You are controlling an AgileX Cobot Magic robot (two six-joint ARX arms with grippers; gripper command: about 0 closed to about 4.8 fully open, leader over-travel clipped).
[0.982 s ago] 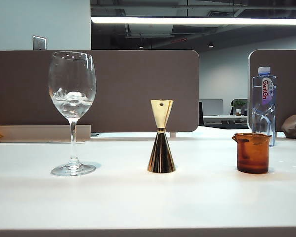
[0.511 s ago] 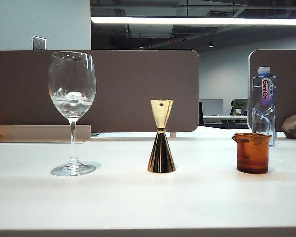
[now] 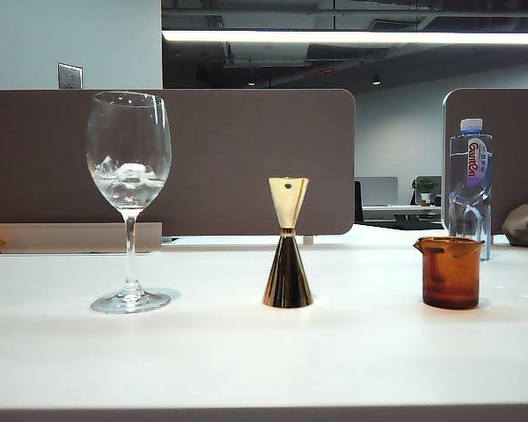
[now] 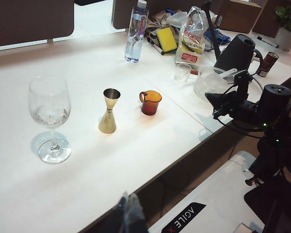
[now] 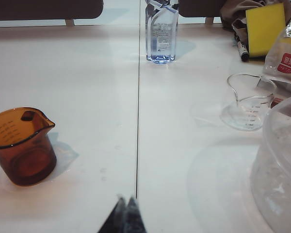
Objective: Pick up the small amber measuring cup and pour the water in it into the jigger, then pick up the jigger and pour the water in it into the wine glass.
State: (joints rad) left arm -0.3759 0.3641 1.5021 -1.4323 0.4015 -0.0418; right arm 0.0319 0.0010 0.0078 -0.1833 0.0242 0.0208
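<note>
The small amber measuring cup (image 3: 451,272) stands on the white table at the right, upright; it also shows in both wrist views (image 4: 150,102) (image 5: 20,145). The gold jigger (image 3: 288,243) (image 4: 109,110) stands upright at the middle. The wine glass (image 3: 128,198) (image 4: 50,118), with ice in its bowl, is at the left. Water in the cup cannot be made out. My left gripper (image 4: 127,200) is shut with nothing in it, back over the table's near edge, far from all three. My right gripper (image 5: 125,201) is shut and empty, above the table a little beside the amber cup. Neither gripper shows in the exterior view.
A plastic water bottle (image 3: 470,186) (image 5: 161,31) stands behind the amber cup. A clear measuring cup (image 5: 247,101), a large clear container (image 5: 281,165), a yellow sponge (image 5: 265,24), bags and a dark kettle (image 4: 237,51) crowd the right side. The right arm (image 4: 254,109) sits past the table edge.
</note>
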